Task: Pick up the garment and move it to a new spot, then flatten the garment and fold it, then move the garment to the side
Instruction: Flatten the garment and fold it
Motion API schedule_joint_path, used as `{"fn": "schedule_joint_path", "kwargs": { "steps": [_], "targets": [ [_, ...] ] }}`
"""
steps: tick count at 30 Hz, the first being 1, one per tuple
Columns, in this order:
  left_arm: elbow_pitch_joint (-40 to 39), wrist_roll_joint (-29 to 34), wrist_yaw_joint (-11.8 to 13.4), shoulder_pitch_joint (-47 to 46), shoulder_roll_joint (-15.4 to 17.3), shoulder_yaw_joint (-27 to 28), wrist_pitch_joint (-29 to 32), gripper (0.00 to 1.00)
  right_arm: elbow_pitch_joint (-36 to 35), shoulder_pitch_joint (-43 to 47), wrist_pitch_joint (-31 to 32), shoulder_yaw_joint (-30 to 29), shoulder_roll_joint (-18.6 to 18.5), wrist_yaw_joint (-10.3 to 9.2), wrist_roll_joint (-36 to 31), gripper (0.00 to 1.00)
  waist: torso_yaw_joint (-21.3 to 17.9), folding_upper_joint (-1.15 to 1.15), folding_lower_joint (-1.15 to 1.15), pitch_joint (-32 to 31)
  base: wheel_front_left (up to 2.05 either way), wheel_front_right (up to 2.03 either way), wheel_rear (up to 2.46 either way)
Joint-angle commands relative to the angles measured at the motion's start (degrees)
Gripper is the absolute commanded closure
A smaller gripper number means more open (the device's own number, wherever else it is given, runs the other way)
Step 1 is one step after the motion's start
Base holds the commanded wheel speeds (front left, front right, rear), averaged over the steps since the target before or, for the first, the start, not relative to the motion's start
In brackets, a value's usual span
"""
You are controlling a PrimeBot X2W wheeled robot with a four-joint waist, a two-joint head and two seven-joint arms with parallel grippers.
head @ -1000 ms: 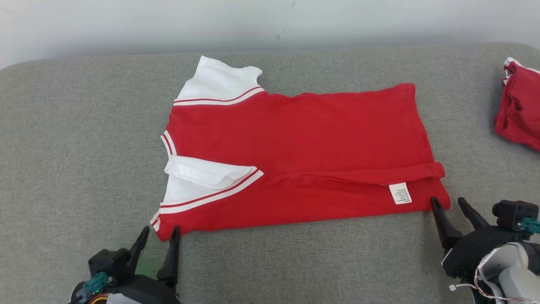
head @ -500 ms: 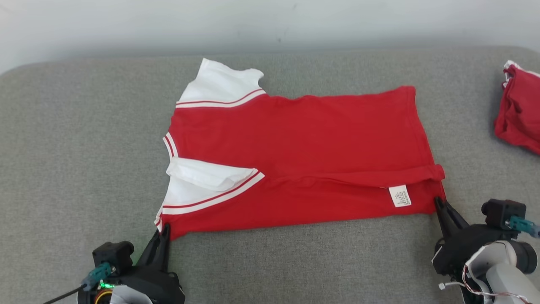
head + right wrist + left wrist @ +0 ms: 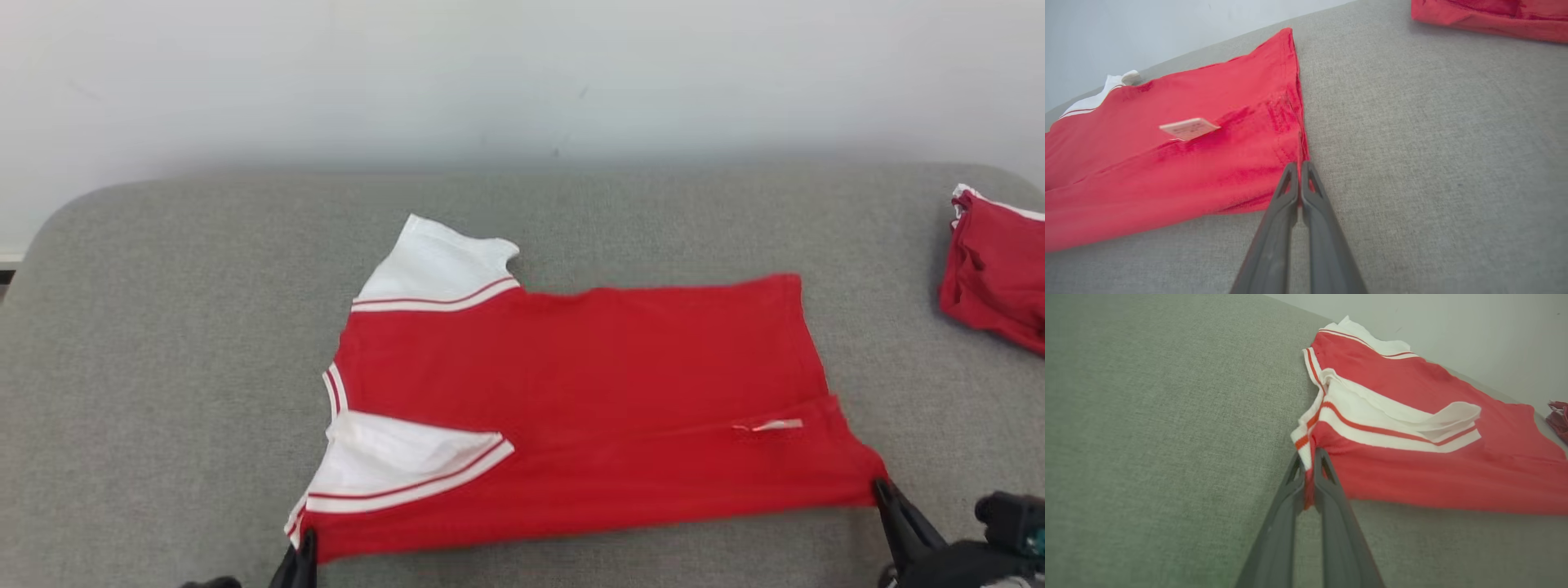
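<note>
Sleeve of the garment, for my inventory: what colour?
White sleeve, red stripe; clearest in the left wrist view.

garment (image 3: 588, 408) on cushion (image 3: 163, 327), pile (image 3: 992, 269) right

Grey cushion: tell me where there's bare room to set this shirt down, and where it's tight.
Widest bare patch: grey cushion left of the red shirt. A bare strip lies between shirt and wall. Tighter: the gap toward the second red garment at right.

A table (image 3: 163, 343) covered in grey woven fabric spreads across the lower half of the head view, its far corners rounded at 10 and 2 o'clock. Behind it, toward 12 o'clock, rises a plain pale wall (image 3: 326, 73) with a few small dark specks (image 3: 581, 91). The light is soft and even.
</note>
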Motion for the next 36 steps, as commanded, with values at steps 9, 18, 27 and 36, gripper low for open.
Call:
{"fn": "schedule_joint_path", "kwargs": {
  "steps": [9,18,27,36],
  "targets": [
    [-6.2,-0.6,2.6,7.0,-0.7,-0.2,0.2,1.00,-10.0,10.9,5.4,-7.6,2.7,-0.13,-2.0,1.00,0.9,0.01,0.01,-0.4,0.00,0.00,0.00],
    [-9.2,1.6,4.2,7.2,-0.8,1.0,-0.1,0.00,-15.9,12.3,7.9,-12.2,6.4,-0.13,-6.5,0.00,0.7,0.01,0.01,-0.7,0.00,0.00,0.00],
    [-18.1,8.1,4.9,7.5,-2.0,9.0,-0.2,0.00,-21.3,10.1,5.1,-12.1,8.6,-0.13,-9.8,0.00,0.1,0.01,0.01,-1.6,0.00,0.00,0.00],
    [-22.3,18.1,3.7,7.9,-3.6,14.5,-0.2,0.00,-22.3,8.0,-3.8,-8.8,10.3,-0.13,-12.0,0.00,-0.5,0.01,0.01,-2.9,0.00,0.00,0.00]
  ]
}}
